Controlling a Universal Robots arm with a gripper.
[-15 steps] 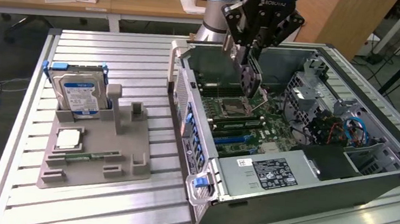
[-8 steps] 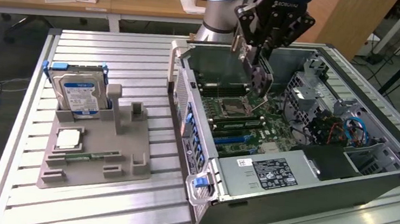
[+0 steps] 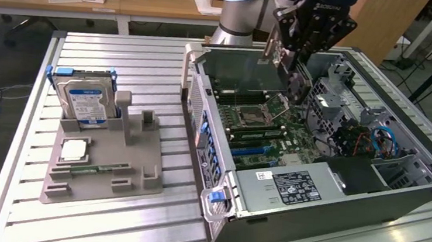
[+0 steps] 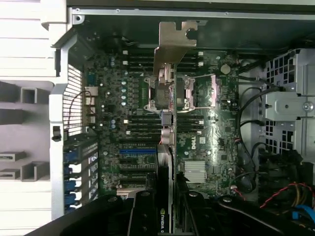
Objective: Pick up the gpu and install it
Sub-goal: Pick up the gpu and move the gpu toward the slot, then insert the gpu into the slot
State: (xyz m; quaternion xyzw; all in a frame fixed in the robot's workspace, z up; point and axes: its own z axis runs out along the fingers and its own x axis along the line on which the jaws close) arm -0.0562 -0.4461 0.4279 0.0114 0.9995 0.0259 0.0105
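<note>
Pictured at nine o'clock in the exterior view: a grey holder set on the slatted metal table. Carried a silver hard drive with a blue-and-white label, upright in a slot at the holder's ten o'clock corner. Kept a square silver chip flat in a recess toward seven o'clock, and a narrow green memory stick lying just beside it, toward six.

Found just beside the holder, from the centre out to three o'clock: an open computer case lying on its side. Housed a green motherboard across its floor, a silver power supply with a black label at the six o'clock end, and a tangle of blue and orange cables at three o'clock.

Caught over the case toward one o'clock: the black gripper, on a robot arm standing at twelve o'clock behind the case. Held the gpu, a thin black card, hanging from the fingertips into the case opening above the motherboard, well apart from the holder. Gripped with jaws partly closed, one finger against each flat face of the card.

Viewed from the wrist: the gpu edge-on between the two black fingers, silver bracket at the end farthest from them, near the case wall, and NVIDIA lettering close to the gripper. Backed by the motherboard, with its processor socket and rows of dark slots. Touching the board or hanging clear of it: could not tell.
</note>
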